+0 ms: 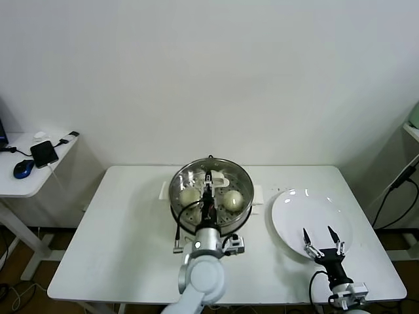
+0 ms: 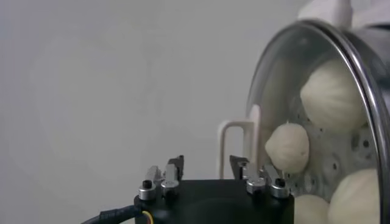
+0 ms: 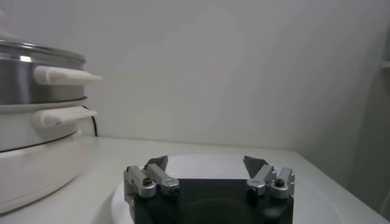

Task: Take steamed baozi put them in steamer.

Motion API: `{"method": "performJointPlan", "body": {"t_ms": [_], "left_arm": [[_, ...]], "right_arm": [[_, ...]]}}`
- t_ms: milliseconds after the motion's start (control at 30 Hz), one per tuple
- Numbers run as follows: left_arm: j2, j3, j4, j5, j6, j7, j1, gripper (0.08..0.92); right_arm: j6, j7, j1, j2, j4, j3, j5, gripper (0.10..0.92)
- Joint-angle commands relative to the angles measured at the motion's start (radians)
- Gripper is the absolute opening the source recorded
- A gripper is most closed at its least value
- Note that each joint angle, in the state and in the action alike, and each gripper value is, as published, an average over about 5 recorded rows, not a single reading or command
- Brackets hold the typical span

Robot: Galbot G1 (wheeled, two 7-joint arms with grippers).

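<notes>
The steamer (image 1: 209,216) stands at the table's middle back. A glass lid with a white handle (image 1: 217,178) lies on it. Two baozi (image 1: 190,195) (image 1: 233,200) show through the lid in the head view. The left wrist view shows several baozi (image 2: 332,94) (image 2: 287,147) (image 2: 359,195) on the perforated tray. My left gripper (image 1: 209,190) (image 2: 206,161) hangs open and empty over the lid, near its handle (image 2: 237,146). My right gripper (image 1: 323,239) (image 3: 206,161) is open and empty over the bare white plate (image 1: 294,209).
The steamer's side handles (image 3: 64,75) stick out toward the plate (image 3: 201,163). A black cable (image 1: 178,232) runs along my left gripper. A small side table (image 1: 26,180) with a phone and a mouse stands at the far left.
</notes>
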Motion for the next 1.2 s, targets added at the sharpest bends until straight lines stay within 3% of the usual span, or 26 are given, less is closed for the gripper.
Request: {"method": "performJointPlan", "body": {"t_ms": [33,267,400,600,733,967,1200], "left_arm": [[0.002,0.006,-0.039,-0.013,0.006,0.012,-0.006,0.569],[0.054,0.025,-0.172,-0.129,-0.047,-0.005,0.056,0.77],[0.106,-0.03,-0.247,-0.334,-0.154,-0.082,0.097,0.818],[0.162,-0.272,-0.336,-0.921,-0.348,-0.244,0.12,0.823],[0.21,-0.479,-0.367,-1.34,-0.416,-0.292,0.171,0.823],[0.292,-0.734,-0.248,-1.836,-0.537,-0.27,0.321,0.823],[0.335,-0.695,0.007,-1.969,-0.703,-0.256,0.386,0.823]], "right_arm": [[-0.02,0.003,-0.003,0.0,0.01,-0.004,-0.003,0.823],[0.008,0.029,-0.022,0.002,0.039,-0.012,0.022,0.823],[0.025,0.035,-0.024,-0.005,0.056,-0.018,0.038,0.823],[0.026,0.041,-0.028,-0.013,0.077,-0.024,0.038,0.823],[0.027,0.048,-0.032,-0.022,0.077,-0.034,0.041,0.823],[0.039,0.062,-0.026,-0.014,0.068,-0.04,0.038,0.823],[0.035,0.082,-0.022,-0.012,0.056,-0.044,0.041,0.823]]}}
